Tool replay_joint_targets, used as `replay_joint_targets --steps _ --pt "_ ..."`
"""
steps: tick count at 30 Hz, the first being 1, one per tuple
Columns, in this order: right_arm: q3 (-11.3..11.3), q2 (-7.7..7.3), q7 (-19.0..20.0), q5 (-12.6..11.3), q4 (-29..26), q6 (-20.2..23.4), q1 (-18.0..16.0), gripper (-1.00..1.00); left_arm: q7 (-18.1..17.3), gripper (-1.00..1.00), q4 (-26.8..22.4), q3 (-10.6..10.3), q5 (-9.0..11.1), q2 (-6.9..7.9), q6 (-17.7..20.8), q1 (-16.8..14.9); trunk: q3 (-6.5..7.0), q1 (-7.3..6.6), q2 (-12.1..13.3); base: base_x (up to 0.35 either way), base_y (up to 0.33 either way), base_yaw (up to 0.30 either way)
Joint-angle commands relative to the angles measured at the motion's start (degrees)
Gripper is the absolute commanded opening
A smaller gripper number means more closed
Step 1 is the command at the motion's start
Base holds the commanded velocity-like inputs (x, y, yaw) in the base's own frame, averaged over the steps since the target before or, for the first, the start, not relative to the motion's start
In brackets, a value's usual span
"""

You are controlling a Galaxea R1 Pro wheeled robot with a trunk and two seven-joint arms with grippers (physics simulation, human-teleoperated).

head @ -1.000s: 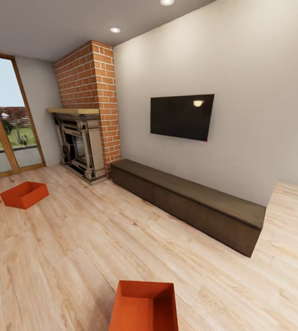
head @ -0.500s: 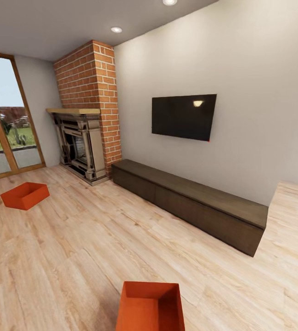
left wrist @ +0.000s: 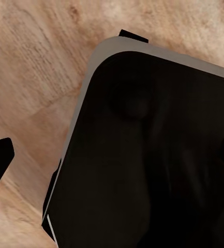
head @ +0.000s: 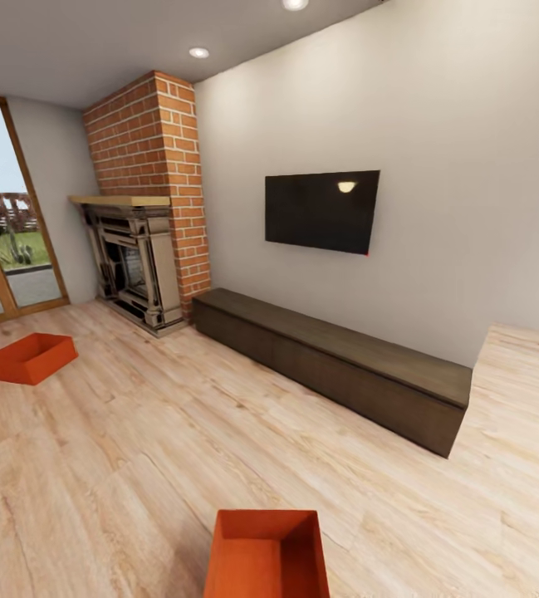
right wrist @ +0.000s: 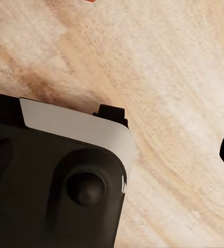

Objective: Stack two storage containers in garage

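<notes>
Two orange-red rectangular open bins sit on the light wood plank floor (head: 136,448) in front of you: the near bin (head: 267,554) lies at the lower edge of your head view, its open top facing up, and the far bin (head: 31,358) rests well apart from it, near the wood-framed glass door (head: 3,241). Between that door and the black wall-mounted TV (head: 322,211) stands the red-brick fireplace (head: 146,199), with a long dark wood low cabinet (head: 335,365) under the TV. Your wrist views show the robot's dark base over the planks. Whether either tool is released or clenched, you cannot tell.
</notes>
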Motion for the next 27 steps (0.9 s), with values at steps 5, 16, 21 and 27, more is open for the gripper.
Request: replay_joint_targets --steps 5,16,21,27 --pt "0.38 0.01 0.32 -0.61 0.18 -0.32 -0.08 1.00 0.03 1.00 -0.03 0.37 0.06 -0.01 -0.12 0.00 -0.05 0.00 -0.03 0.000 0.000 -0.151" --pt "0.38 0.01 0.32 -0.61 0.18 -0.32 -0.08 1.00 0.03 1.00 -0.03 0.37 0.06 0.07 -0.13 0.00 -0.05 0.00 -0.03 0.000 0.000 -0.022" --pt "0.38 0.01 0.32 -0.61 0.18 -0.32 -0.08 1.00 0.03 1.00 -0.03 0.37 0.06 0.07 -0.13 0.00 -0.05 0.00 -0.03 0.000 0.000 -0.001" --pt "0.38 0.01 0.32 -0.61 0.18 -0.41 -0.08 1.00 0.03 1.00 -0.03 0.37 0.06 0.14 -0.07 0.00 -0.05 0.00 -0.03 0.000 0.000 0.000"
